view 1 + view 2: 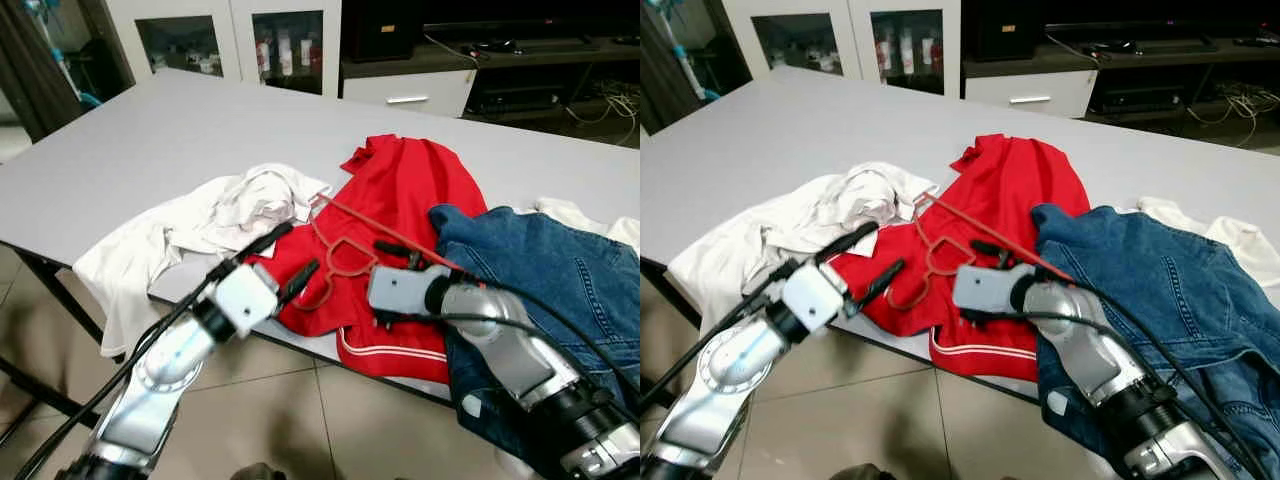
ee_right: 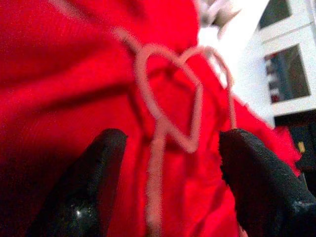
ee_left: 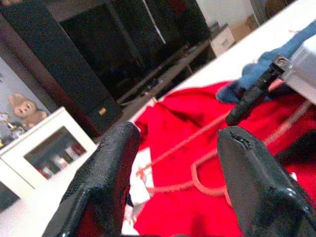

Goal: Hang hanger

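- Risk: the hanger (image 1: 345, 258) is thin red wire lying flat on the red shirt (image 1: 405, 215), so closing fingers could pinch cloth along with wire, or slide over the wire and miss it.
- Risk: lifting could drag the shirt with it toward the table (image 1: 150, 140) edge (the shirt already hangs slightly over the edge), and the jeans (image 1: 545, 275) touching it may shift too.
- Risk: both arms crowd the same spot, so the grippers could bump each other.
- Right gripper (image 1: 392, 262): fingers wide apart, holding nothing; the right wrist view shows the hanger's looped end between the two fingers (image 2: 86, 182), not yet pinched.
- Left gripper (image 1: 285, 262): fingers apart, empty, hovering just above the shirt's near edge beside the white shirt (image 1: 215, 215), pointing at the hanger.
- Hanger sits on the shirt, mid-table, between the grippers.
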`<state>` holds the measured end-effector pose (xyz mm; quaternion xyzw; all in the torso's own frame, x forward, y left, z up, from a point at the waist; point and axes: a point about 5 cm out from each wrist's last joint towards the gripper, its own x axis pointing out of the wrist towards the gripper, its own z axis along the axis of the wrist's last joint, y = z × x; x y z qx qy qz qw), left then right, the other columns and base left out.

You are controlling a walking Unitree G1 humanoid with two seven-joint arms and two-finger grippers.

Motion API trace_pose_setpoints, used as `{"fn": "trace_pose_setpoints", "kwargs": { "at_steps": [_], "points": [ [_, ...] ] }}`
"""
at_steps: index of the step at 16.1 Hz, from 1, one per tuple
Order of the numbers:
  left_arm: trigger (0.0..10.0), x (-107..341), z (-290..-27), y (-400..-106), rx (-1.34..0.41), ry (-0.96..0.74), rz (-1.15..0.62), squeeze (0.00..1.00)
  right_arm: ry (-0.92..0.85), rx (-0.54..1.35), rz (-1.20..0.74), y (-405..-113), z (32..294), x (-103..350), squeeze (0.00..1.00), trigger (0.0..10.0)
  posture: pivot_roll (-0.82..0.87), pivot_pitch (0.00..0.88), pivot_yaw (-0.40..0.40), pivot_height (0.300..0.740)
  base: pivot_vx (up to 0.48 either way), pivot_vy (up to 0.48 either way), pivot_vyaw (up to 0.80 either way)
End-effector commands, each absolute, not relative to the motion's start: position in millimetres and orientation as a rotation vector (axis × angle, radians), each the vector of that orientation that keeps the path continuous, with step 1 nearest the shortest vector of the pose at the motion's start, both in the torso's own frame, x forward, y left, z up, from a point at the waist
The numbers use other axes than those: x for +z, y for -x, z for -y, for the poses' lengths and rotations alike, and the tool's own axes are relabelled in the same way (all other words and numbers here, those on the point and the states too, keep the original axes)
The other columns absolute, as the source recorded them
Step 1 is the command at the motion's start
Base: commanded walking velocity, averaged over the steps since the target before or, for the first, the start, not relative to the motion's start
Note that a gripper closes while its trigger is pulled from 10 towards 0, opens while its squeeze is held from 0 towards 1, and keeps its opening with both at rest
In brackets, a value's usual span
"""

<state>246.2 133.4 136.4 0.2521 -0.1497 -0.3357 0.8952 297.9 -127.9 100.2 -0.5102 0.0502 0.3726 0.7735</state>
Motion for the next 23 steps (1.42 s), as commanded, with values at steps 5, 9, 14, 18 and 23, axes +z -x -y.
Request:
{"fn": "trace_pose_setpoints", "kwargs": {
  "at_steps": [5, 9, 14, 18, 23],
  "points": [
    [10.0, 141, -127, -249, -0.715, -0.504, 0.326, 0.0, 1.082, 0.678, -0.22, -308, 134, 88, 0.0, 10.0, -0.04, 0.0, 0.03, 0.74, 0.0, 0.0, 0.0],
    [10.0, 136, -116, -246, -0.733, -0.466, 0.32, 0.0, 0.964, 0.66, -0.218, -310, 131, 92, 0.0, 3.2, -0.05, 0.0, 0.046, 0.74, 0.0, 0.0, 0.0],
    [10.0, 136, -112, -249, -0.733, -0.455, 0.327, 0.0, 0.944, 0.676, -0.219, -308, 129, 95, 0.0, 0.0, -0.06, 0.0, 0.042, 0.74, 0.0, 0.0, 0.0],
    [10.0, 141, -113, -253, -0.703, -0.451, 0.347, 0.0, 0.802, 0.607, -0.187, -316, 134, 114, 0.0, 0.0, -0.06, 0.0, 0.041, 0.74, 0.0, 0.0, 0.0],
    [10.0, 154, -118, -258, -0.606, -0.409, 0.408, 0.0, 0.526, 0.533, -0.091, -325, 132, 138, 0.0, 0.0, -0.05, 0.0, 0.043, 0.74, 0.0, 0.0, 0.0]
  ]
}}
